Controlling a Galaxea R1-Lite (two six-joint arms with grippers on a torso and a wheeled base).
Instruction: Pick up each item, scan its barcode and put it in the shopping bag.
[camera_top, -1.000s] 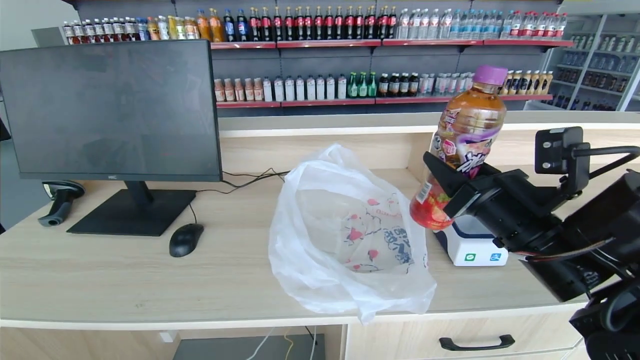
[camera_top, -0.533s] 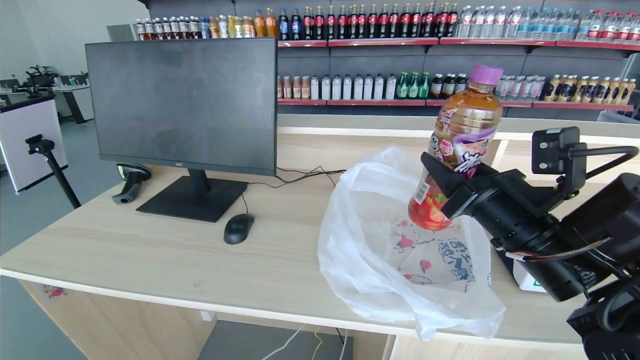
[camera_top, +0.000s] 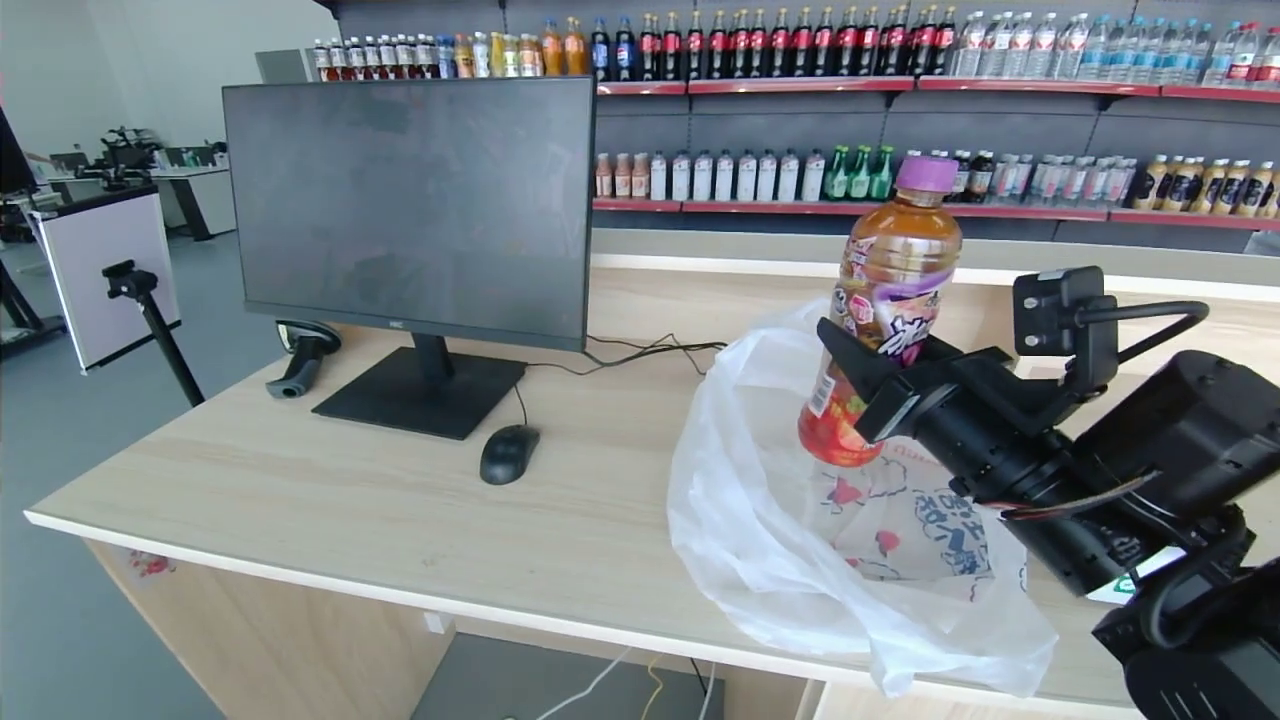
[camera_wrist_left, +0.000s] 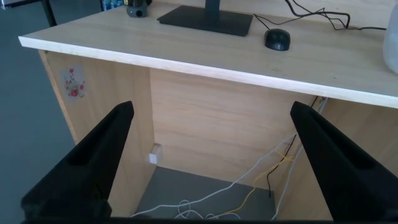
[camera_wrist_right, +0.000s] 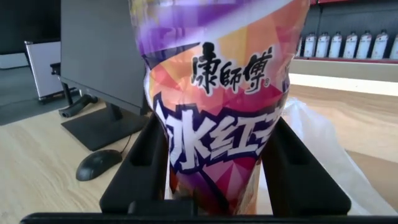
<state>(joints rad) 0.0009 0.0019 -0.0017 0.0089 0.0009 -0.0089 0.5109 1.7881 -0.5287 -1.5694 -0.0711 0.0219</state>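
A tea bottle (camera_top: 880, 310) with a purple cap and purple-and-orange label stands nearly upright in my right gripper (camera_top: 870, 385), which is shut on its lower body. The bottle hangs over the open mouth of the white plastic shopping bag (camera_top: 790, 540) lying on the wooden counter (camera_top: 350, 500). In the right wrist view the bottle (camera_wrist_right: 217, 124) sits between the two black fingers (camera_wrist_right: 146, 162). My left gripper (camera_wrist_left: 211, 162) is open with nothing in it, held low in front of the counter's front panel (camera_wrist_left: 211, 124).
A dark monitor (camera_top: 410, 210) stands on the counter's left with a black mouse (camera_top: 508, 452) in front and a handheld scanner (camera_top: 298, 360) to its left. A white payment terminal (camera_top: 1130, 585) peeks out under my right arm. Drink shelves (camera_top: 900, 90) line the back wall.
The head camera has swung left, shifting the whole scene right. Relative to the bag, the bottle in my right gripper has moved from beside the terminal to over the bag's mouth.
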